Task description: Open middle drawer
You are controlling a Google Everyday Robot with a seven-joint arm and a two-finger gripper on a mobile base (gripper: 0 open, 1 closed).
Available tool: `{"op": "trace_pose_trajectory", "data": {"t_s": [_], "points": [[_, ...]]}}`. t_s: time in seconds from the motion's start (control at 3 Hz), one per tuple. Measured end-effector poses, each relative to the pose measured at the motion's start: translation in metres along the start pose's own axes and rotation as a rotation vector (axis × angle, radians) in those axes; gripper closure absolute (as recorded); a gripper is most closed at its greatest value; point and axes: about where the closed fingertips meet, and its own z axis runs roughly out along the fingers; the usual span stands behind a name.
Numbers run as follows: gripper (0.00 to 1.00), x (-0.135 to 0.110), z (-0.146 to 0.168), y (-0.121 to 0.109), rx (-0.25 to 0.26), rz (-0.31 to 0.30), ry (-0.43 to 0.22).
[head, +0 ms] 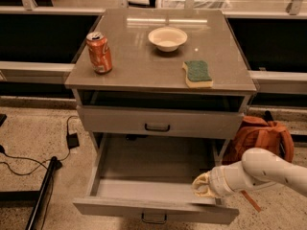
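The middle drawer [158,210] is a wide shallow grey drawer with a small dark bar handle [154,219]. It stands pulled far out of the cabinet and its inside looks empty. My gripper [201,188] is at the end of a white arm coming from the right. It sits at the drawer's front right corner, just inside the front panel. The taller drawer front [158,122] above is closed.
On the cabinet top [144,68] stand an orange soda can [99,52], a white bowl [167,38] and a green sponge [197,73]. An orange backpack [261,135] lies on the floor to the right. Black cables [29,164] and a dark pole [43,195] are at the left.
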Motion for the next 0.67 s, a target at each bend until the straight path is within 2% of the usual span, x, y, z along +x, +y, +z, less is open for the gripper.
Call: {"op": "trace_pose_trajectory", "data": {"t_s": [0.33,0.67], "points": [[0.82,-0.0147,-0.0275,0.0003,0.086,-0.03,-0.041],[0.51,-0.013,-0.0307,0.0026,0.096,-0.028,-0.043]]}}
